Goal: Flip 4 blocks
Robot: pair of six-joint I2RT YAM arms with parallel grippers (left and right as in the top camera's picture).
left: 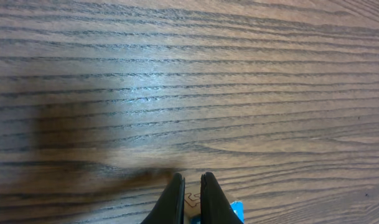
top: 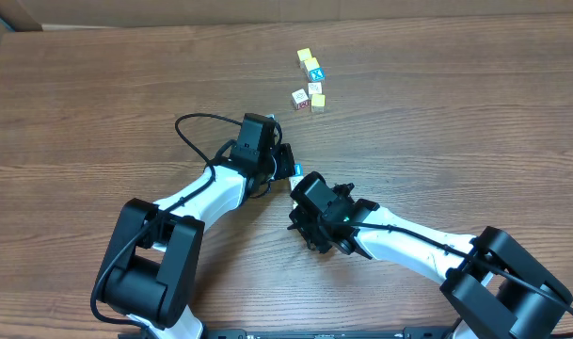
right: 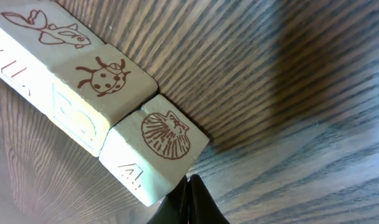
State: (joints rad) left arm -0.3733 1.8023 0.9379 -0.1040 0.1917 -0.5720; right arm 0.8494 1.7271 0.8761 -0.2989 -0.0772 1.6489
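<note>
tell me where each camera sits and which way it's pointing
Overhead: fixed above the table, looking straight down; left arm and right arm, left end effector and right end effector nearly meeting, a cluster of cubes beyond.
Left wrist: on the left arm, looking low across the wood; its shut fingertips at the bottom edge.
Right wrist: on the right arm, close above a row of three cream blocks; its shut fingertips at the bottom.
Shared: overhead and each wrist view show that arm's end effector and the wood grain.

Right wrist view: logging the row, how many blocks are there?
3, in a row: fish block upper left, ladybug block middle, shell block lower right; more may sit off-frame.
</note>
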